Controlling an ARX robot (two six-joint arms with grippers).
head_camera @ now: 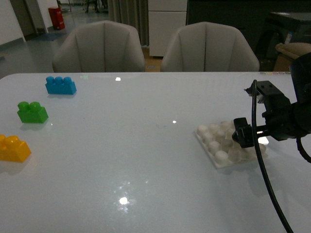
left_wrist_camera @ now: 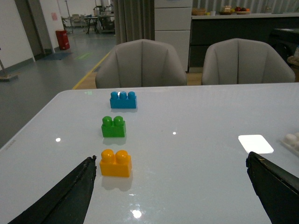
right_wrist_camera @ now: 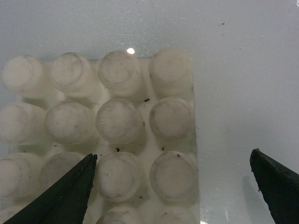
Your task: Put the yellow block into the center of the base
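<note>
The front view's left edge cuts off part of the yellow block (head_camera: 13,148). The right fingers (head_camera: 241,136) hide the right side of the base (head_camera: 214,143), and the right wrist view crops it too

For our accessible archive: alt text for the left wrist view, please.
A yellow block sits on a white table ahead of the open left gripper, close to one finger. A green brick and a blue brick line up beyond it, with two grey chairs behind the table.

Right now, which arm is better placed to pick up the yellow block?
Left. The left gripper, open, faces the yellow block; the right gripper hovers open above the base, across the table.
</note>
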